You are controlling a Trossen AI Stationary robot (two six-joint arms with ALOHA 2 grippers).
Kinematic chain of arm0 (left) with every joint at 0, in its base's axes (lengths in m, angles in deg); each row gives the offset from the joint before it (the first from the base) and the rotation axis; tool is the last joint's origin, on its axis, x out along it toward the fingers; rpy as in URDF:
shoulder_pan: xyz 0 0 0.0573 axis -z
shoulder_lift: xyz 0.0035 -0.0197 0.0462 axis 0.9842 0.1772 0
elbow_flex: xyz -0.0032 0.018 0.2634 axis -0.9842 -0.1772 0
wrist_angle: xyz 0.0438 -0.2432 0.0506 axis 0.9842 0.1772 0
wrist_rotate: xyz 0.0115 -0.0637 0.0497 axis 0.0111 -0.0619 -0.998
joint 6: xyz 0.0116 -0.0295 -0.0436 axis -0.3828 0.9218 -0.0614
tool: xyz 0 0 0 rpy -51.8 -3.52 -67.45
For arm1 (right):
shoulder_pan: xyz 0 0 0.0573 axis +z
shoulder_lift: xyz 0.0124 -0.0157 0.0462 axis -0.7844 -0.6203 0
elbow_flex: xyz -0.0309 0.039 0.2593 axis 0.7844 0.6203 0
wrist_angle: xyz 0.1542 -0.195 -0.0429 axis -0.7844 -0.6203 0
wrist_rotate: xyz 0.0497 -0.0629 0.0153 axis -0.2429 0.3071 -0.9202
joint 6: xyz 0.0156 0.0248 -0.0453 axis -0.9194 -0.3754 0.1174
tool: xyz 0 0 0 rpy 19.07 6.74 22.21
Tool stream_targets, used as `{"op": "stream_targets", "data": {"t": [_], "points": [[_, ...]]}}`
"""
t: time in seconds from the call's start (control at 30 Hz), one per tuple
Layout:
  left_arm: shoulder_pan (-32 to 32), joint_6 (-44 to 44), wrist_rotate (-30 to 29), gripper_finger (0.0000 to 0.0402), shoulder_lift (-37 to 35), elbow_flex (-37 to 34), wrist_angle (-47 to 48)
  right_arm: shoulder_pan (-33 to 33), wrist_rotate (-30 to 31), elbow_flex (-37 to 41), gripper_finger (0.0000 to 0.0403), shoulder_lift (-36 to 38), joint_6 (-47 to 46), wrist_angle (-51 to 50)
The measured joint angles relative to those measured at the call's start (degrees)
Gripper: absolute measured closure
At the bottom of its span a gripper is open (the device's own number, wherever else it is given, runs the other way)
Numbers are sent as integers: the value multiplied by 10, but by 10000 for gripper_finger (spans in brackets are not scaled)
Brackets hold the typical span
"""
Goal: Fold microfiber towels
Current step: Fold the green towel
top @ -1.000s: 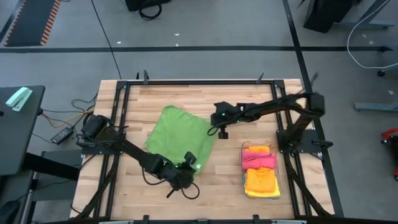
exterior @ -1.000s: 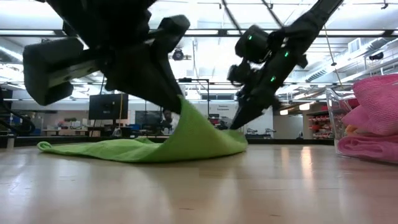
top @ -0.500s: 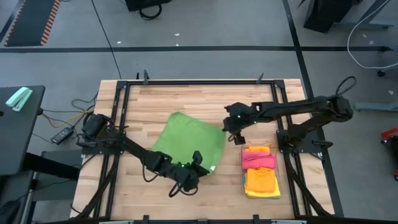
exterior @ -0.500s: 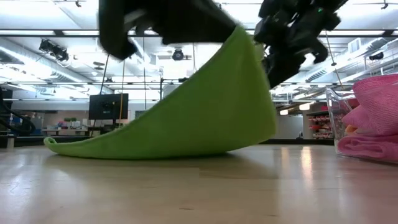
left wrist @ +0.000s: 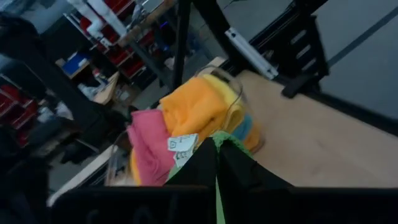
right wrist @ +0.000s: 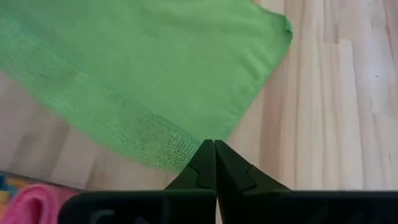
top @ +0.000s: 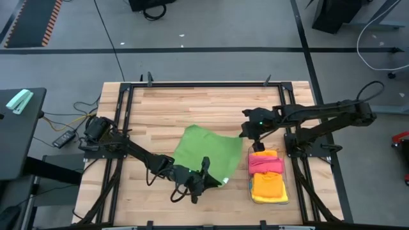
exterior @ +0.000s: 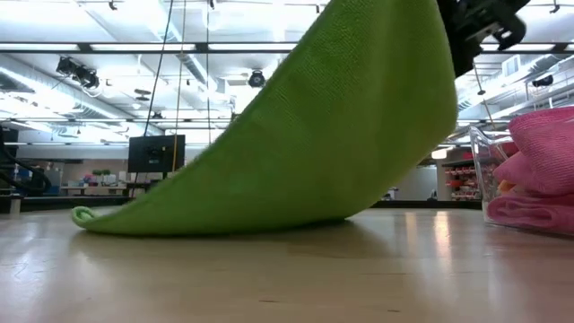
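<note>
Green towel [top: 208,150] hangs limp, far edge on bench [top: 160,108], beside bin [top: 267,176]. Left pincer [top: 214,181] and right pincer [top: 250,134] each pinching a corner. Light, floppy: grip corners only.

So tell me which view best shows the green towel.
The high view: the green towel shows whole, between both claws. The low view shows only its lifted drape, the right wrist view one flat corner, and the left wrist view a sliver.
</note>
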Motion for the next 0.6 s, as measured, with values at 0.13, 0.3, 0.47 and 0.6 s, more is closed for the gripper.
{"op": "stream_targets", "data": {"t": [0.13, 0.3, 0.47, 0.6], "points": [[10, 19, 2, 389, 0, 0, 10, 12, -4, 0, 403, 20, -8, 1], [55, -20, -99, 380, -15, 0, 102, 13, 3, 0, 403, -13, 10, 85], [93, 25, -157, 394, -28, 0, 228, 6, 25, 0, 403, -96, 66, 180], [119, 89, -221, 379, -28, 0, 316, -16, 25, 0, 403, -160, 93, 263]]}}
